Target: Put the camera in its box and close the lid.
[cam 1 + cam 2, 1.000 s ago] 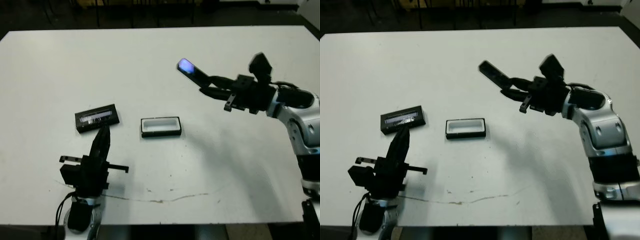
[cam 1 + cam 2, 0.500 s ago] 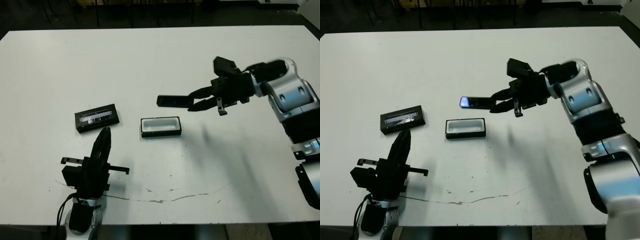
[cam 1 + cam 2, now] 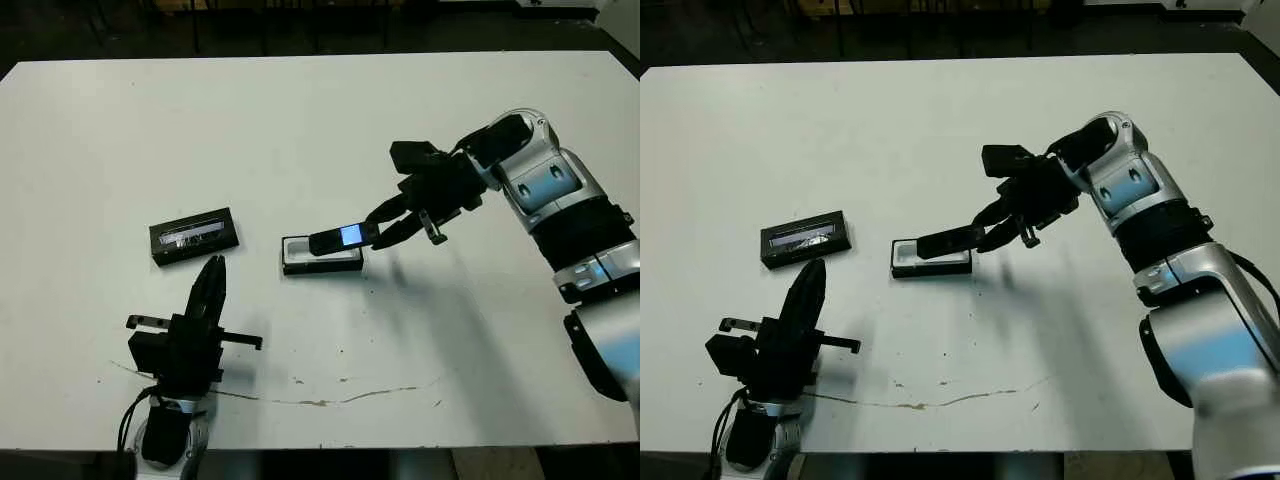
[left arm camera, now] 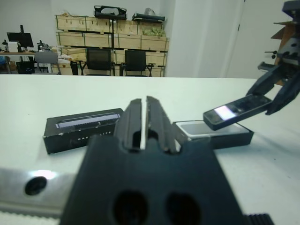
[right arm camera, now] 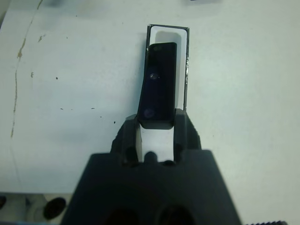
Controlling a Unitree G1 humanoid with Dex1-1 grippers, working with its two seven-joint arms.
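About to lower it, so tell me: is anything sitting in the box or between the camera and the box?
Nothing visible. The right hand holds the camera tilted just above the box, whose white lining shows bare in the right wrist view. The lid lies apart, towards the robot's left, and the left hand rests short of it.

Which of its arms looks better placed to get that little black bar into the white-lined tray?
The right: its end effector already grips the camera just above the box. The left end effector sits shut, nearer the lid.
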